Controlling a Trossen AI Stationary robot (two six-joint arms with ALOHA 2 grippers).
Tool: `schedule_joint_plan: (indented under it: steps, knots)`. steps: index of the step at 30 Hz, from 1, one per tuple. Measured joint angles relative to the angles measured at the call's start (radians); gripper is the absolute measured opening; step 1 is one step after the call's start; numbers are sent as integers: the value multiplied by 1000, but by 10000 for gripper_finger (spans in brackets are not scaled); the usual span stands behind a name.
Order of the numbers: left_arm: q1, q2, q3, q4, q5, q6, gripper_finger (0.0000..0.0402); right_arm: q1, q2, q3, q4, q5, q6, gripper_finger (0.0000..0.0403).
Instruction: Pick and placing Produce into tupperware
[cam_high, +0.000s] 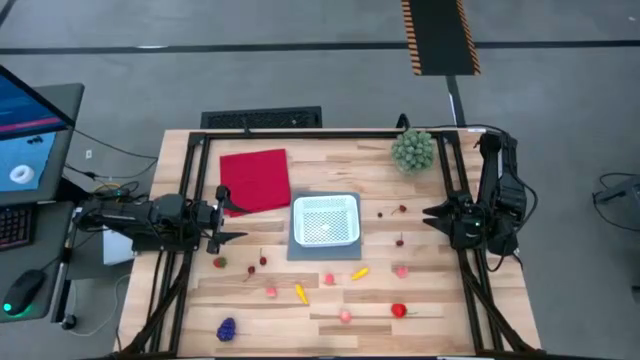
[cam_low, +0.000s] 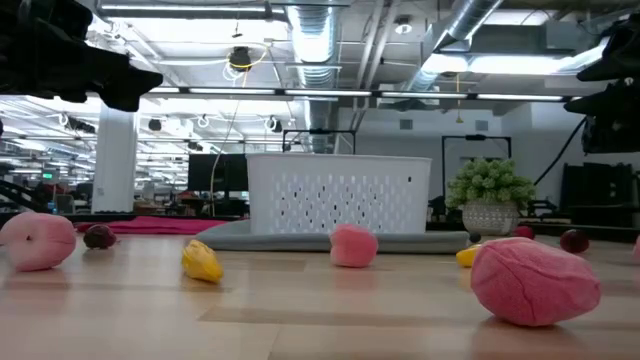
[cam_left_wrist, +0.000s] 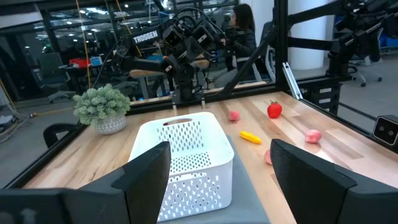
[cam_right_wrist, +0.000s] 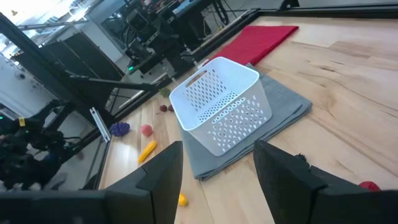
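The white tupperware sits on a grey mat at the table's middle, nothing visible inside it. The produce lies loose on the wood in front of and beside it: a purple grape bunch near the front left, a yellow piece, pink pieces, a red one. The left gripper hangs at the left edge, beside a red cloth, jaws apart and holding nothing. The right gripper hangs at the right edge, jaws likewise apart and bare.
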Motion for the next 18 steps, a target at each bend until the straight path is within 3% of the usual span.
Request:
schedule_joint_plan:
  steps: [18]
  knots:
    - [0,0,0,0,0,0,269,0,0,0,0,-8,-5,219]
